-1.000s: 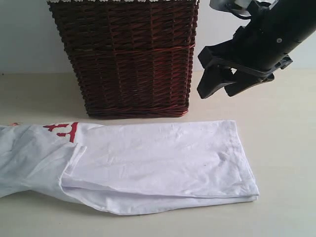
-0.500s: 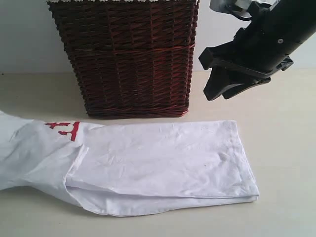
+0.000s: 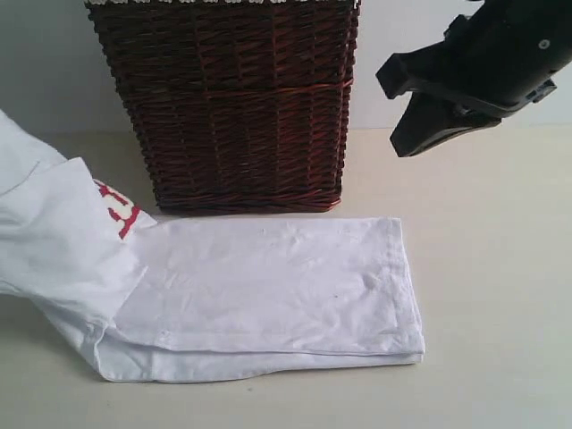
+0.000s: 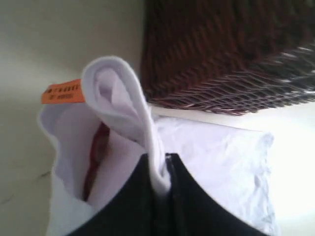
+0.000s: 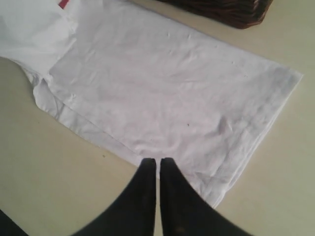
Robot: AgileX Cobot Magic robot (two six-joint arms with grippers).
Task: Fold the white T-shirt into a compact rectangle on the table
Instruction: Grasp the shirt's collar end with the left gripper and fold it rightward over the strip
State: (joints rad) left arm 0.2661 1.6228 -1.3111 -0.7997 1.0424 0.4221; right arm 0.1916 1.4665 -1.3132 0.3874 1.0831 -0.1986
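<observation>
The table (image 3: 500, 268) is viewed from a low, near position by the exterior camera, facing the basket (image 3: 232, 107). The white T-shirt (image 5: 162, 88), shared by all three views, is seen closely from each wrist camera

Right gripper (image 3: 402, 147): matte black, angular; two flat wedge-shaped fingers (image 3: 433, 130) under a broad crossbar (image 3: 433, 79) with a raised lip.
Right wrist housing (image 3: 509, 49): black, blocky, softly rounded edges; one small pale round dot (image 3: 542, 43) on its side.
Right fingers (image 5: 145, 184), wrist view: black, smooth, wide at the base, tapering to blunt narrow tips.
Left gripper (image 4: 160, 169): black, same tapered finger shape; blurred, with a faint grey sheen along the inner edges.
</observation>
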